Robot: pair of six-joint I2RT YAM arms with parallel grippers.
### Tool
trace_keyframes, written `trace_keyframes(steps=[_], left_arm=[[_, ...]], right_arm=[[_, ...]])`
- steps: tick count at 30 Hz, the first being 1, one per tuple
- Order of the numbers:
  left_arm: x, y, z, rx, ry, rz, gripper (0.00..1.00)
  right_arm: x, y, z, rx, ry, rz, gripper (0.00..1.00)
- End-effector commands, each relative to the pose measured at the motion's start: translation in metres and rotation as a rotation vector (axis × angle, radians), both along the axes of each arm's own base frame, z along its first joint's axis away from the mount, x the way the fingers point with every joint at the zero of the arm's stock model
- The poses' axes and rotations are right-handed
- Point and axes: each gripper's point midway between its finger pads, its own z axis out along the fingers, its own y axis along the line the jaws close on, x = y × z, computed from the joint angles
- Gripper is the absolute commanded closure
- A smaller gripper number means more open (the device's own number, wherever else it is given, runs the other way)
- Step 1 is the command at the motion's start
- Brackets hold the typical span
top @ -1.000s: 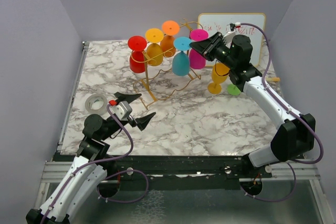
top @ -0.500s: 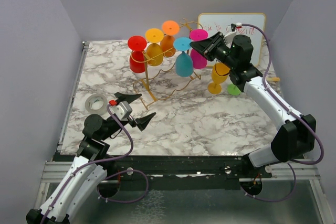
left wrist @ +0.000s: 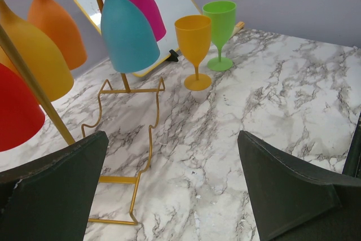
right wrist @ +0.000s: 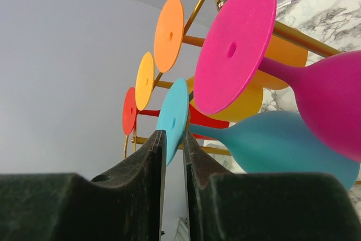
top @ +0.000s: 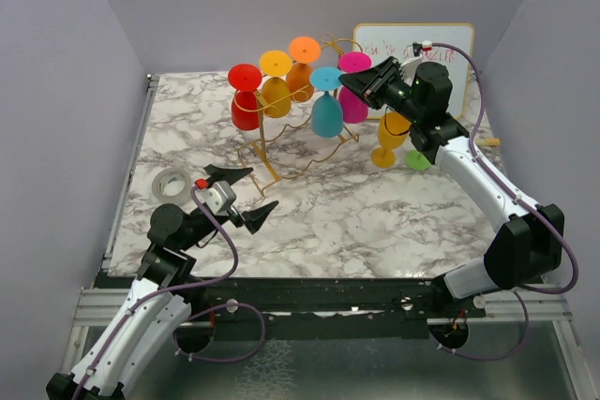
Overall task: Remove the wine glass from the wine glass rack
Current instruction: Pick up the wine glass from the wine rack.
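Right gripper [top: 346, 88] is held high at the right end of the wine glass rack [left wrist: 35, 83], its fingers drawn to a thin slit. The rim of the blue wine glass [top: 325, 111] foot is seen at that slit, but whether it is clamped cannot be told. That glass is hung upside down from the rack's top rail, close beside the pink glass [right wrist: 316, 94]. Left gripper [top: 255, 189] is spread wide above the near left marble, well apart from the rack. Open table [top: 375, 222] is left in front of the rack. A yellow glass [top: 387, 142] and a green glass [top: 418, 160] are stood upright under the right arm, near the whiteboard [top: 441, 44].
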Motion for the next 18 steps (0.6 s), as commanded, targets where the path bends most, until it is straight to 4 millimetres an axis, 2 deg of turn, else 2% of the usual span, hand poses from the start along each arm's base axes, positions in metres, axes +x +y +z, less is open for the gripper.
trace_keyframes(steps=[1, 18], left_arm=[[-0.0012, -0.0004, -0.0035, 0.0, 0.007, -0.008, 0.01], [-0.0011, -0.0004, -0.0035, 0.001, 0.005, -0.008, 0.01]], right_arm=[[0.002, 0.0019, 0.0027, 0.017, 0.012, -0.004, 0.76], [0.0075, 0.0039, -0.0067, 0.031, 0.037, -0.008, 0.72]])
